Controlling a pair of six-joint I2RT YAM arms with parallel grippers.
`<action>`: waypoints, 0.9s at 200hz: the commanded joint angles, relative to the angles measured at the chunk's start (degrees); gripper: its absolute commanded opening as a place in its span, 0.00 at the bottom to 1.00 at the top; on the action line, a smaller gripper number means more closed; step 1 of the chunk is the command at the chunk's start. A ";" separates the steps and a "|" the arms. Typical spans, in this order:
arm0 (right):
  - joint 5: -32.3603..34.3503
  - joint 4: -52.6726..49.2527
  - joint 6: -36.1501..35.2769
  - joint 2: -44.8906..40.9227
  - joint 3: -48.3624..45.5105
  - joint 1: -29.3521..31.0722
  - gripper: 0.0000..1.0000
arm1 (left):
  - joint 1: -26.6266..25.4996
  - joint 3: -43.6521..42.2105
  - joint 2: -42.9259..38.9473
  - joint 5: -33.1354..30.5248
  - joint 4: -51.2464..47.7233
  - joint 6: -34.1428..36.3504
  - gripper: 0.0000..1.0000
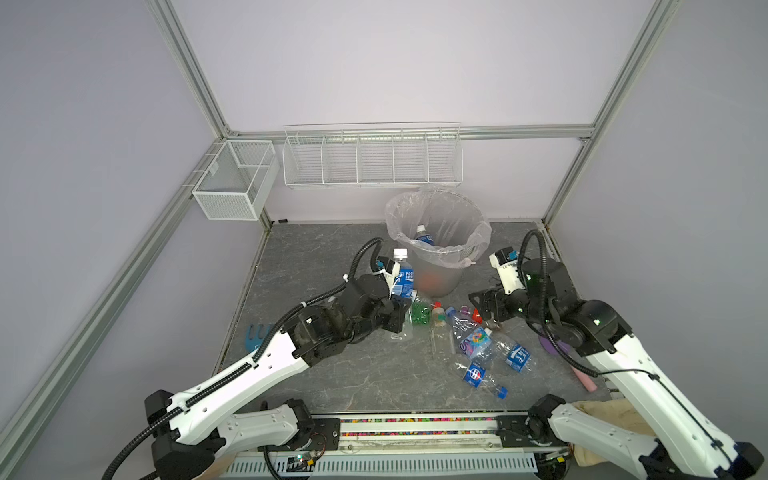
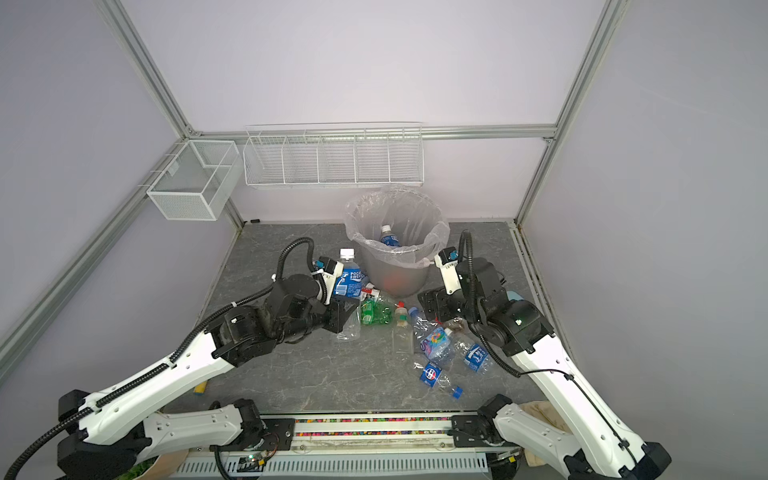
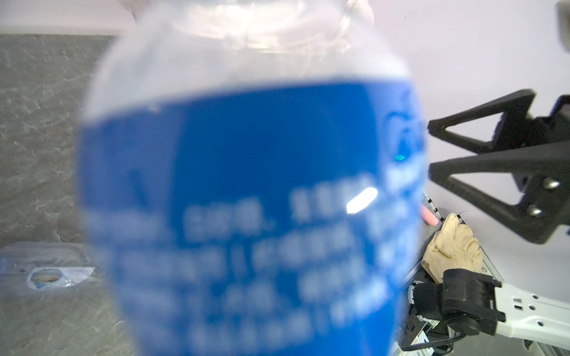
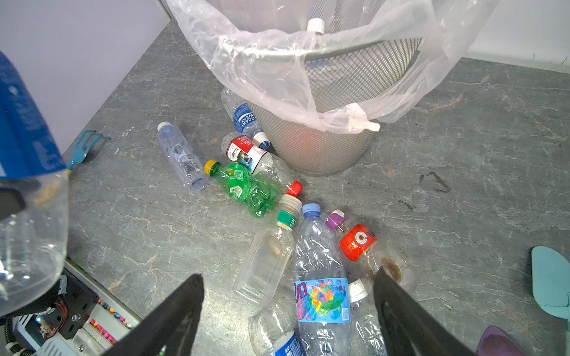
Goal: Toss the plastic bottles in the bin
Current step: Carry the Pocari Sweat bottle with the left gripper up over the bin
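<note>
Top views: left gripper (image 1: pixel 400 316) clamped on upright blue-labelled bottle (image 1: pixel 402 276), white cap up, just beside bin (image 1: pixel 437 257) near worktop's (image 1: pixel 324 374) far edge. One more blue-labelled bottle inside bin (image 2: pixel 390 237). Right gripper (image 2: pixel 432 309) spread wide over bottle pile (image 2: pixel 432 340) mid-worktop.

Left wrist: held bottle's blue label (image 3: pixel 246 200) fills frame, blurred; right gripper (image 3: pixel 481 166) beyond, parted, holding nothing.

Right wrist: spread fingers (image 4: pixel 172 314) above multicoloured-label bottle (image 4: pixel 320 296); green bottle (image 4: pixel 243 188) and red-labelled bottle (image 4: pixel 357 242) lying near bin's base (image 4: pixel 311 148).
</note>
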 commanded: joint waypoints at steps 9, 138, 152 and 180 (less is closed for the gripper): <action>-1.37 1.08 1.16 -0.83 -0.81 0.15 0.88 | -0.28 5.86 2.13 -2.82 -1.02 4.90 0.12; -1.76 2.14 2.03 -1.63 -2.45 0.29 0.88 | -0.26 31.87 11.61 -10.29 -1.79 22.62 0.12; -1.83 2.12 2.11 -1.61 -2.58 0.24 0.88 | -0.28 34.18 12.51 -10.69 -1.55 24.03 0.12; -2.40 2.41 2.36 -1.50 -2.92 0.26 0.88 | -0.28 38.75 15.26 -10.91 -1.37 26.24 0.12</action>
